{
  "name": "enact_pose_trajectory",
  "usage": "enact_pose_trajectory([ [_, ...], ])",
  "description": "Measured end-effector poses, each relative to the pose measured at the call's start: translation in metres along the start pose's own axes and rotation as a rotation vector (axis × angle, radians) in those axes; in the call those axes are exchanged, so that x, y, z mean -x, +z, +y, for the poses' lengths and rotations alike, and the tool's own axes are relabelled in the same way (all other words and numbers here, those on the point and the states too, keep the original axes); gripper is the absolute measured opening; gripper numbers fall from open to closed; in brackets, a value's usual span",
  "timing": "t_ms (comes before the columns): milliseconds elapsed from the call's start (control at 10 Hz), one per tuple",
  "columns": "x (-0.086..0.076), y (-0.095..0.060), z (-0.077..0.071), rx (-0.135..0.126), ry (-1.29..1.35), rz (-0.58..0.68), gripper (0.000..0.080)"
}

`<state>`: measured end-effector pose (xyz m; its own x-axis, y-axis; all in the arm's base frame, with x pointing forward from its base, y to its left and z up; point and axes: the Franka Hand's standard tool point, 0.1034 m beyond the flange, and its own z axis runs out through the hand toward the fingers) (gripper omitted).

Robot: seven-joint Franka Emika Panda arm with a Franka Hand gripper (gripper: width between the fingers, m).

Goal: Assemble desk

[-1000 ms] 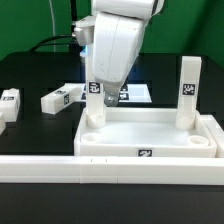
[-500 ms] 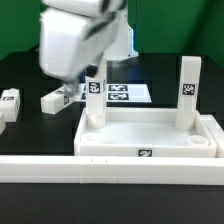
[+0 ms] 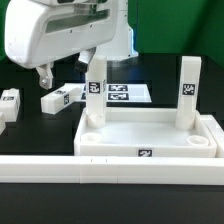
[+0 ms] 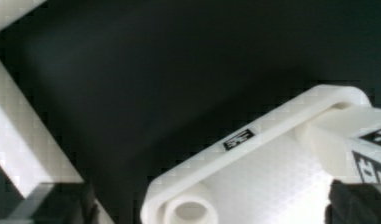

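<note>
Since the earlier frames we note the arm swung off to the upper left of the exterior view, gripper (image 3: pixel 63 68) fingers apart and empty, with two upright legs (image 3: pixel 95 92) seated in the tray (image 3: pixel 150 152) at lower centre and two loose legs (image 3: pixel 62 98) at mid-left still to fit.

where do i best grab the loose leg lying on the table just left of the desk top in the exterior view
Take the lying leg near its middle, coming from straight above, with the jaws closing on its two long side faces. It lies flat on the table, apart from the desk top, and its square section offers flat parallel faces there.
</note>
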<state>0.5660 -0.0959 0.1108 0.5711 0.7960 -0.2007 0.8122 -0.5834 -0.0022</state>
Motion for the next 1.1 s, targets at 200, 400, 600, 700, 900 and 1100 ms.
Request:
enact_pose_trajectory([
  [200,0.031,0.004,0.002,-0.048,0.125,-0.016,0.0649],
  [400,0.053,0.008,0.004,-0.069,0.253,-0.022,0.0649],
  [600,0.05,0.009,0.002,-0.069,0.384,-0.027,0.0649],
  [700,0.05,0.009,0.002,-0.069,0.437,-0.029,0.0649],
  [900,0.067,0.01,-0.001,-0.11,0.551,-0.03,0.0649],
  [1100,0.093,0.014,0.0,-0.135,0.573,-0.059,0.0649],
])
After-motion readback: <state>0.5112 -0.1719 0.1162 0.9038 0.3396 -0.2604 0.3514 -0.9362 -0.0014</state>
